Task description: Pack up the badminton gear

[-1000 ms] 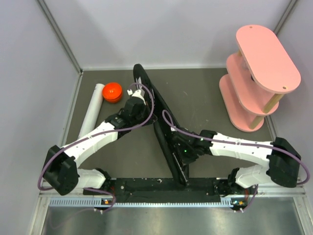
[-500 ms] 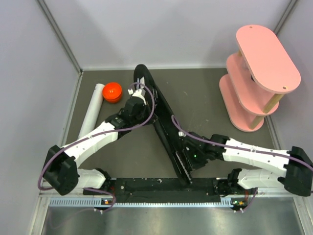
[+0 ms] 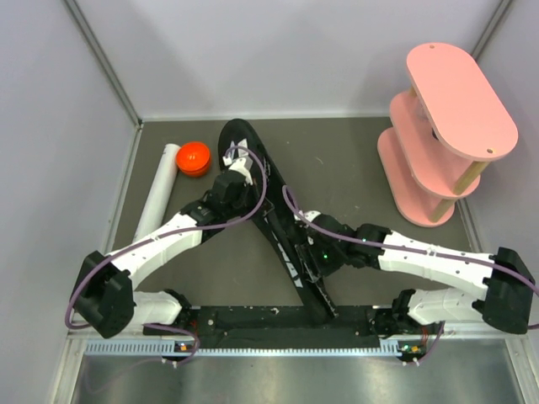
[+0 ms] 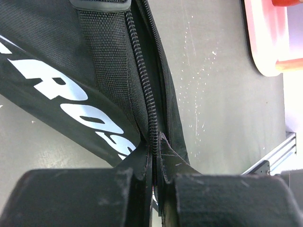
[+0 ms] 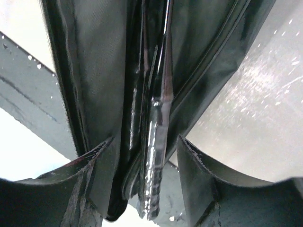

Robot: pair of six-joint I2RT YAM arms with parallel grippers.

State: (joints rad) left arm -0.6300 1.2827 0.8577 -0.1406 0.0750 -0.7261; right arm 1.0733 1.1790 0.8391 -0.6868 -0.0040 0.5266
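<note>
The black racket bag [image 3: 285,246] stands on its edge, running diagonally from the back middle to the near rail. My left gripper [image 3: 237,171] is at its upper, wide part and is shut on the zipper edge [image 4: 142,85]; in the left wrist view the fingertips [image 4: 163,144] pinch the fabric beside the white lettering [image 4: 90,113]. My right gripper [image 3: 306,257] straddles the bag's narrow lower part with its jaws open. Between the jaws in the right wrist view are the bag's folds [image 5: 99,71] and glossy racket handles [image 5: 158,142]. The white tube [image 3: 157,198] and an orange bowl [image 3: 194,157] lie at the back left.
A pink tiered shelf [image 3: 446,126] stands at the back right, its base edge [image 4: 262,42] showing in the left wrist view. Grey walls close the table on three sides. A black rail [image 3: 253,320] runs along the near edge under the bag's tip.
My right gripper has opened, letting go of the bag's narrow end. The bag's wide end has swung a little to the left; my left gripper has stayed shut.
</note>
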